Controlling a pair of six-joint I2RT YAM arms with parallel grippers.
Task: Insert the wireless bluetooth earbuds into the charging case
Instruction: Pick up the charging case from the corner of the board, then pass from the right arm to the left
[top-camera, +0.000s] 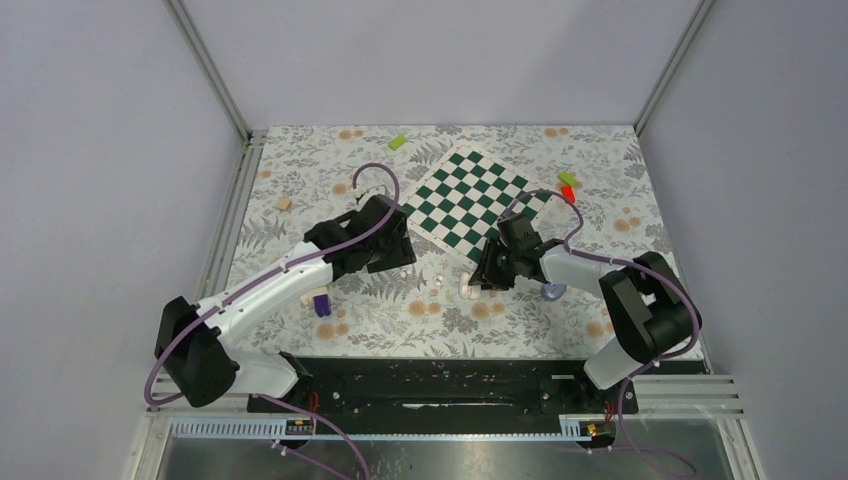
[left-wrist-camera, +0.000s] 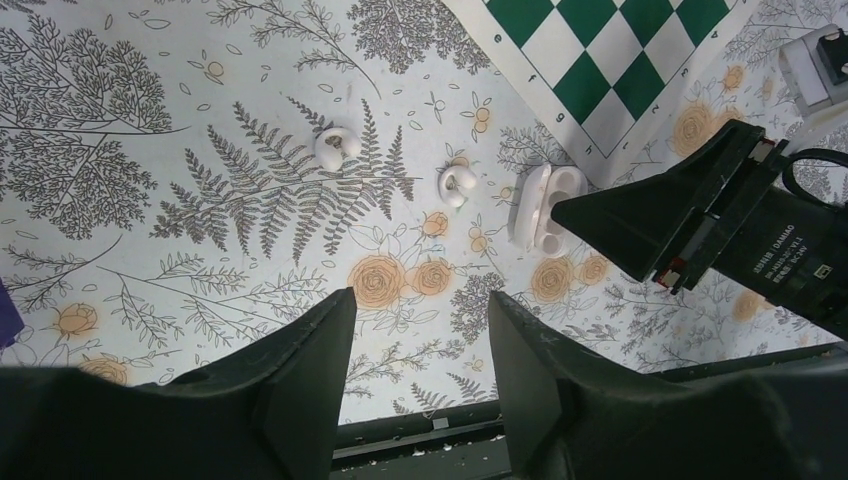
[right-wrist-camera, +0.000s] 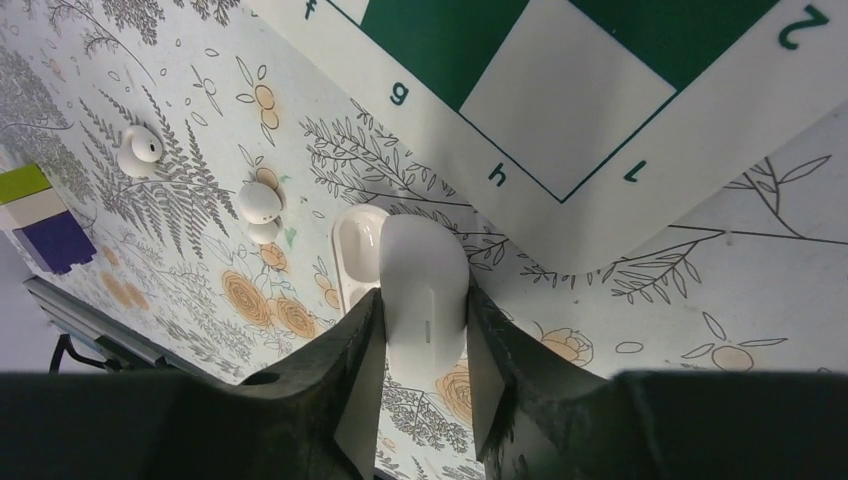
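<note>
Right gripper (right-wrist-camera: 422, 300) is clamped on the case (right-wrist-camera: 425, 270), one finger pressed to each side of its rounded half, just off the corner of the board (right-wrist-camera: 560, 110). Left gripper (left-wrist-camera: 420, 297) hangs over the cloth (left-wrist-camera: 150, 250) with its jaws apart and nothing between them. From where I stand, the worry is the pinch itself. That shell is smooth and curved, so a hard squeeze could pop it out of the fingers or fold the lid shut over the wells. The right fingers also crowd the case, so the left ones could knock them when bringing a bud in. The case is glossy white and lies open, its shallow tray bare beside the held half. Both buds lie on the cloth off to one side of the case, one (right-wrist-camera: 260, 205) near the case, the other (right-wrist-camera: 140, 150) farther out. They are tiny and shiny, and easy to flick away.
</note>
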